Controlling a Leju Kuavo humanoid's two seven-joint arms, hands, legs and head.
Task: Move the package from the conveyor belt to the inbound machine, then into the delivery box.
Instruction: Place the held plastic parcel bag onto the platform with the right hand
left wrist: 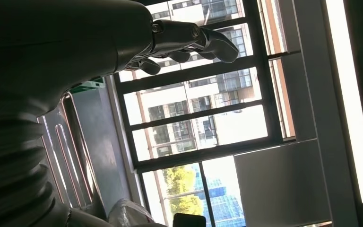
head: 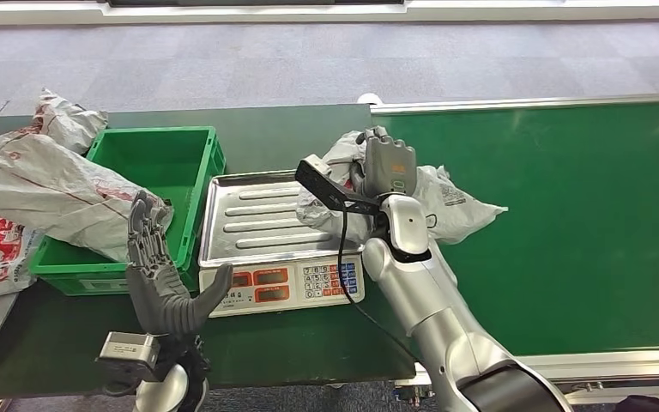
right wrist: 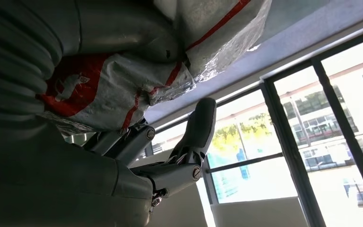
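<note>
Gripping a crumpled white package [head: 446, 199], the robot's right hand [head: 388, 163] holds it at the seam where the green conveyor belt [head: 583, 223] meets the dark table [head: 292, 129], with one edge of the bag already hanging over the steel pan of the scale [head: 249, 219]. The right wrist view shows the fingers [right wrist: 196, 130] curled under the red-striped plastic [right wrist: 123, 80], the bag pressed against the palm. The left hand [head: 156, 266] stands upright beside the scale with its fingers spread and nothing in them, just in front of the green crate [head: 159, 150], where other white bags [head: 47, 184] already spill over the rim.

The step in hand looks to be the carry onto the scale. Doing it well likely means lifting the loose plastic clear of the pan's raised lip rather than dragging it, then setting the whole bag down centred on the ribbed tray so no corner trails back onto the belt or over the keypad [head: 330, 279]. The slack film could slip, so a firm, steady hold matters until the package rests flat.
</note>
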